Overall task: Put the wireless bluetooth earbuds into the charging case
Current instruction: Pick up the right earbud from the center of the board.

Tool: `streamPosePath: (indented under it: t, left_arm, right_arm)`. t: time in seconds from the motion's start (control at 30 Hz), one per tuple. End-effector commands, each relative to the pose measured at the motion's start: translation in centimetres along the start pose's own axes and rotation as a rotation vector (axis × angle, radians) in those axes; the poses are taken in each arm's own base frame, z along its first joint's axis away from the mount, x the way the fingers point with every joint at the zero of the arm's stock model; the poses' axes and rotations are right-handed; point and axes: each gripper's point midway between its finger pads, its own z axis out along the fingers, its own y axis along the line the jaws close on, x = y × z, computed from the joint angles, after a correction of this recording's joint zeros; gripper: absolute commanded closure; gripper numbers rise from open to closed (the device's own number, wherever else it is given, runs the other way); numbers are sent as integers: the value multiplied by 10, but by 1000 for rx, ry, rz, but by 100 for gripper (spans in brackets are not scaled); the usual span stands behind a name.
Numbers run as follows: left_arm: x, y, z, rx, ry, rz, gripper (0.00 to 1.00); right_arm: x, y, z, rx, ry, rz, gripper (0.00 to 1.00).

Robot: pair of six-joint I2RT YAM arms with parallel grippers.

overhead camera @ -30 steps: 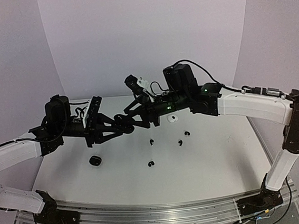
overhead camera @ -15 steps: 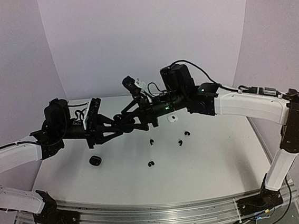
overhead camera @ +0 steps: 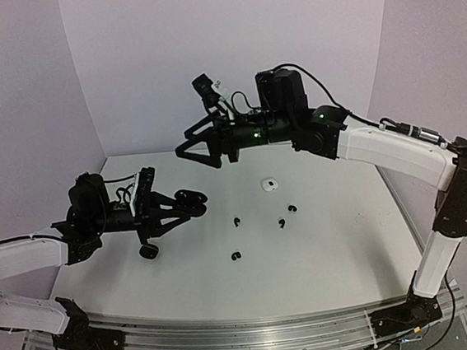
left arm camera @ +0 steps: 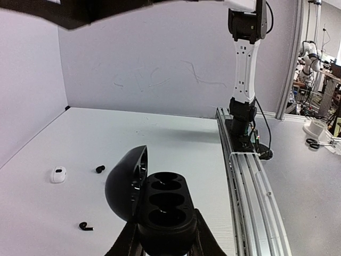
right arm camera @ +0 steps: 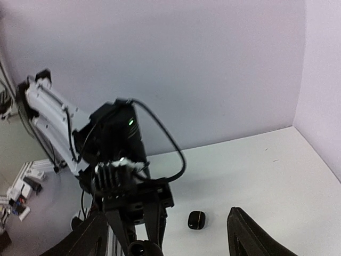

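Four black buds (overhead camera: 236, 221) are lying loose on the table (overhead camera: 348, 247), scattered near its middle and well apart from any well. A small white piece (overhead camera: 269, 185) is sitting just beyond them. Whether it is a bud or a case is too small to tell. The case (left arm camera: 166, 205) is standing open, its lid (left arm camera: 125, 184) swung aside and its dark hollows facing up. From the left wrist view they are looking empty. The left gripper (overhead camera: 174, 207) is clamping this case by its base and holding it above the table, left of the buds. A second case (overhead camera: 149, 251), black and seemingly closed, is resting on the table beneath that arm. The right gripper (overhead camera: 197, 155) is hanging high over the back of the table, its jaws spread wide with nothing between them. By the look of it, the case is being presented ready, but the inserting itself is not begun. Every visible bud is waiting to be picked up and seated.
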Motion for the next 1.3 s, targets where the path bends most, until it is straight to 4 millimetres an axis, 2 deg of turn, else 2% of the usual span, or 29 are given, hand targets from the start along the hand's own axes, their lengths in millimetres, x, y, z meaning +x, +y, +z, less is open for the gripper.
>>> streamPosePath:
  t: [0.0, 0.07, 0.2, 0.27, 0.37, 0.47, 0.57, 0.67, 0.83, 1.07, 1.27]
  left_arm:
    - [-28, 4, -10, -88, -151, 98, 100]
    - [-26, 4, -11, -95, -170, 60, 100]
    - [-26, 2, -12, -98, -208, 36, 100]
    - [-26, 0, -13, -93, -220, 34, 100]
    - [-26, -2, -13, -89, -220, 15, 100]
    - [-25, -2, -13, -89, -218, 8, 100]
    - [-26, -2, -14, -93, -215, 4, 100]
    - [-26, -2, -13, -92, -213, 4, 100]
    - [-27, -2, -13, -90, -208, 4, 100]
    - [-25, 0, -11, -90, -188, -5, 100]
    - [-27, 2, -9, -93, -179, -7, 100]
  right_arm:
    - [-29, -68, -33, 267, -114, 285, 27]
    - [-13, -91, -49, 390, -111, 407, 30]
    - [53, -134, -87, 722, 27, 573, 35]
    - [94, -140, -102, 822, 166, 623, 35]
    - [142, -148, -118, 876, 308, 693, 33]
    - [176, -159, -139, 935, 398, 731, 33]
    - [197, -173, -155, 965, 493, 684, 34]
    - [217, -195, -177, 981, 602, 682, 38]
    - [262, -224, -203, 944, 782, 689, 54]
    - [310, -244, -207, 867, 973, 546, 55]
    - [327, -253, -196, 787, 1012, 499, 54]
